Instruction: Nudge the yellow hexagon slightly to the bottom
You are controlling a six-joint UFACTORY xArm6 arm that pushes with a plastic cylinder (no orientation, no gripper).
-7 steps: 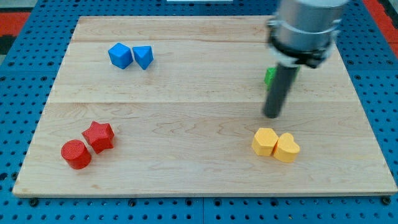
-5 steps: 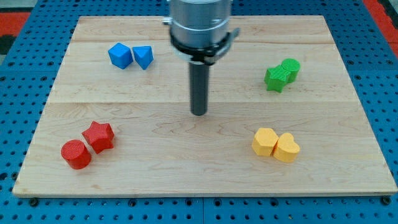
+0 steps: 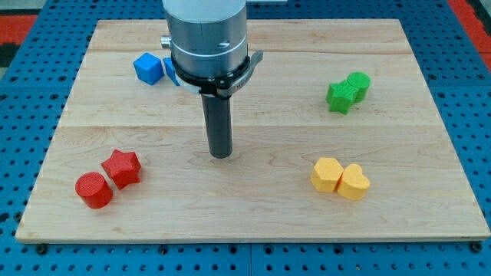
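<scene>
Clearly, on the broad wooden desk (image 3: 253, 215) our biggest risk is the yellow heart (image 3: 354, 182), which sits touching the yellow hexagon (image 3: 327, 174) on the side toward the view's right: if we come at the hexagon off-centre or push too hard, we would likely drag the heart along or overshoot a nudge meant to be slight. Our tool is a bare rod grasping nothing, and my tip (image 3: 221, 156) rests mid-desk, well apart from the hexagon, which lies toward the view's right and slightly lower.

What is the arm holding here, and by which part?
Nothing is held. My tip rests on bare board, left of the yellow hexagon, touching no block.
</scene>
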